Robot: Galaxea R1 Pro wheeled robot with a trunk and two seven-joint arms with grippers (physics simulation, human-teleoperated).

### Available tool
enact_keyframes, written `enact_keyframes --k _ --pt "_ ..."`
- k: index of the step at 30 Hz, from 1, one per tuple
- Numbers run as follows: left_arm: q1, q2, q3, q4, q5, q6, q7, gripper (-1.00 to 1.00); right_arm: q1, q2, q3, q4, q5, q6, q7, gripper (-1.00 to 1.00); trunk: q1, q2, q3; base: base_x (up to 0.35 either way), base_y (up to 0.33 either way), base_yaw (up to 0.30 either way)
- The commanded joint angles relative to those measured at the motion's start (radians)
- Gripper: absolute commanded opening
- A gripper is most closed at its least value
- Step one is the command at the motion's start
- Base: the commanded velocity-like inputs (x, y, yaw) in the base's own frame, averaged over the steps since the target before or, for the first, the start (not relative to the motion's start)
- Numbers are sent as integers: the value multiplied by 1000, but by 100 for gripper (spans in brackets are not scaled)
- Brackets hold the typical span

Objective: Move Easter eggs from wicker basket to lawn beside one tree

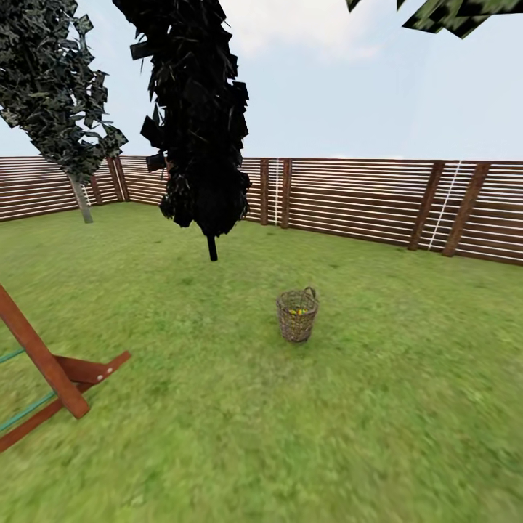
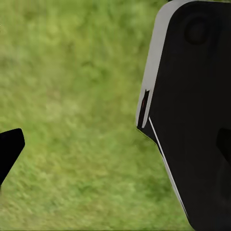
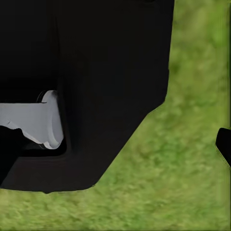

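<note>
The wicker basket (image 1: 297, 319) stands upright on the lawn (image 1: 407, 407), a few metres ahead and slightly right of centre. Yellow Easter eggs (image 1: 297, 311) show through its open top; I cannot count them from here. In the left wrist view, one black fingertip (image 2: 9, 149) of my left gripper sits at the frame's edge over grass, with a black-and-white part of the robot's body (image 2: 192, 120) beside it. Another black fingertip (image 3: 224, 144), of my right gripper, sits at the edge of the right wrist view over grass. Nothing is held in either gripper.
A dark narrow tree (image 1: 207, 145) stands behind and left of the basket. A thin-trunked tree (image 1: 81, 200) stands by the brown slat fence (image 1: 363, 196) at far left. A red-brown wooden frame (image 1: 51, 370) juts in at lower left. Leaves (image 1: 443, 14) hang in at top right.
</note>
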Motion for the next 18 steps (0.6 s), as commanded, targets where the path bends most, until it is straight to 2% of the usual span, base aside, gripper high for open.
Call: enact_keyframes --k 1,18 --pt "0 0 -1 -1 6 -2 1 100 0 -1 -2 1 -1 -3 -1 100 1 -2 -2 334 0 0" --pt "-2 2 0 -2 12 -5 1 100 0 -2 1 4 -1 -4 -1 100 1 -2 -2 331 0 0"
